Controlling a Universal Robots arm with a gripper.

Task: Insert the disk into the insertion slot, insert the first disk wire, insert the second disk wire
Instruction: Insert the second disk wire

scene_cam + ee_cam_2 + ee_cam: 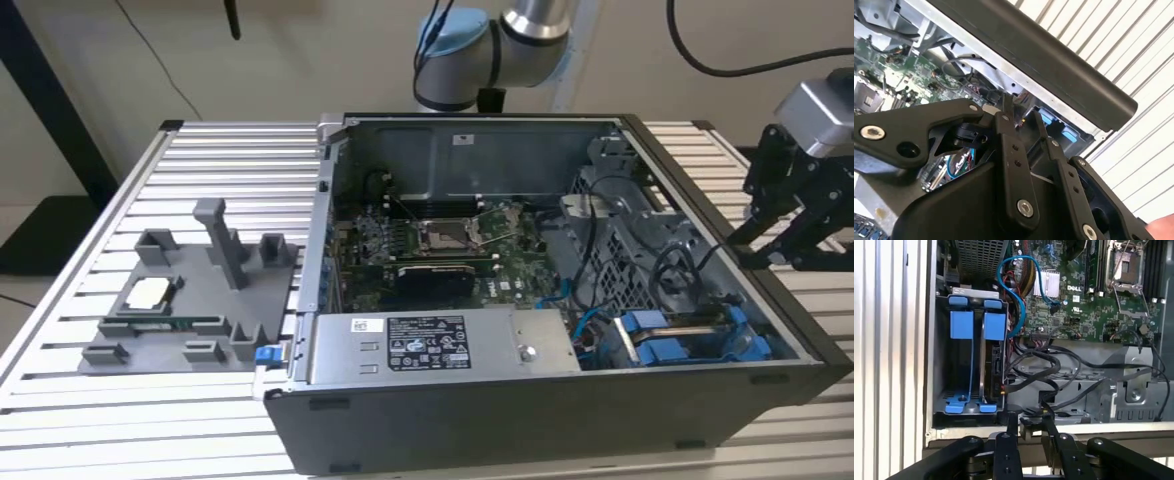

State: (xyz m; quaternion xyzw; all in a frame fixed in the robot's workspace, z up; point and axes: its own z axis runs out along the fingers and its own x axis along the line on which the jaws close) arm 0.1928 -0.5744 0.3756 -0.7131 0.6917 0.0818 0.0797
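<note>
In the exterior view, a dark steel computer case [534, 425] lies open on a table [227, 160] of ribbed aluminium slats. Inside it are a green circuit board [441, 245] and a boxy silver power supply [441, 345] with a flat brushed face. The insertion slot [694, 338] is in the case's near corner on the exterior view's right. It is a narrow grey bay fitted with glossy blue plastic rails. The tool [774, 258], made of angular matte black links, hangs over the case wall on that same side, near the slot but apart from it. A grey moulded fixture [200, 300] with upright posts rests on the table at the exterior view's left.

In the second wrist view, the tool [1022, 107] shows bolted black bars that taper to slim fingers [1005, 115]. A narrow gap lies between them with nothing gripped in it. Past them are the case's rounded black rim and the blue rails of the insertion slot [1053, 125].

In the first wrist view, the tool [1029, 416] is again narrowly parted and holds nothing. The insertion slot [959, 375] is a deep rectangular grey pocket, and a perforated metal panel is next to it. A dark flat disk [993, 365] stands edge-on in one channel, between the blue rails. Just beside it, black wires [1054, 367] loop loosely, smooth and round. A glossy blue cable [1014, 290] arcs over the green board.
</note>
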